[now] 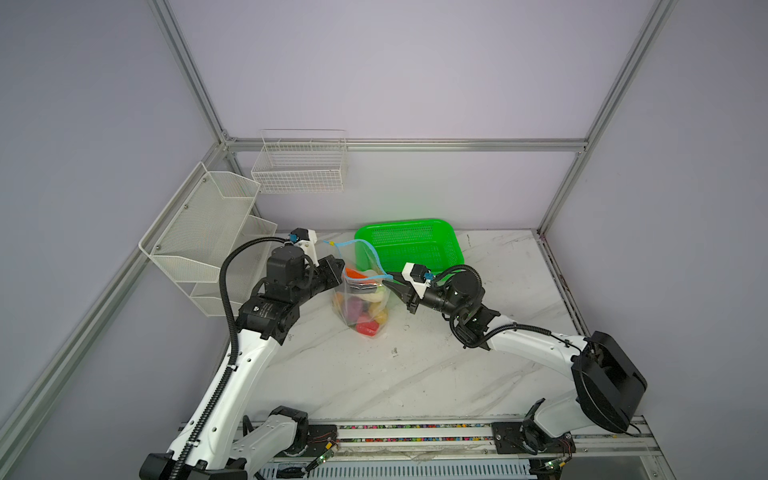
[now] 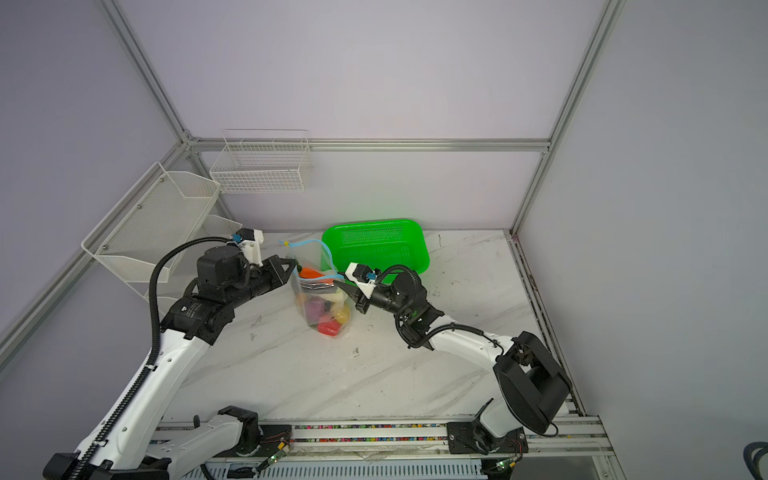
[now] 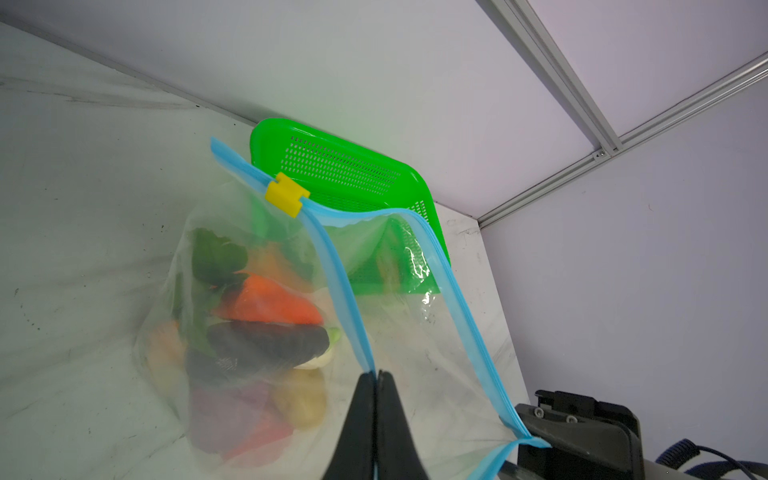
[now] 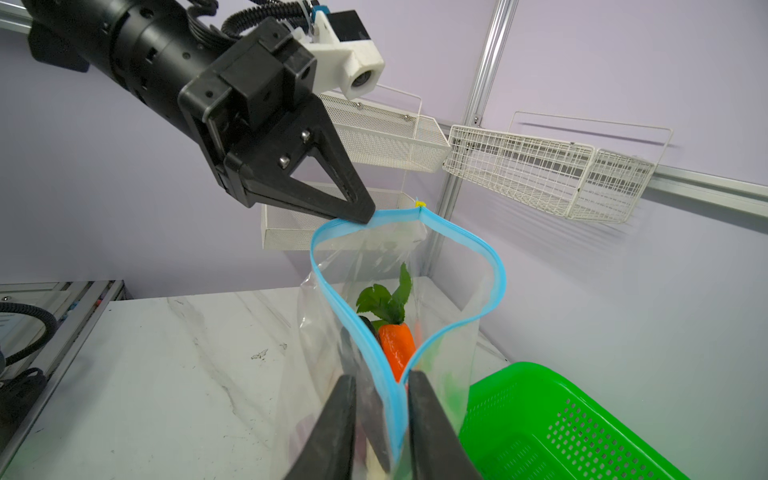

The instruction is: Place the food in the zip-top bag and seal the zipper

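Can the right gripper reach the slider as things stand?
Probably not straight away: the slider sits at the far end of the zipper, across the open bag mouth from the right gripper, with the left gripper clamped on the zipper near it.

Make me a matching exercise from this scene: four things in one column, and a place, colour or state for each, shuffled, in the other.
Column one:
1 carrot
2 slider
3 green basket
4 left gripper

Column two:
A shut on the zipper
B on the table beyond the zip-top bag
C yellow
D inside the zip-top bag

Pairs: 1-D, 2-C, 3-B, 4-A
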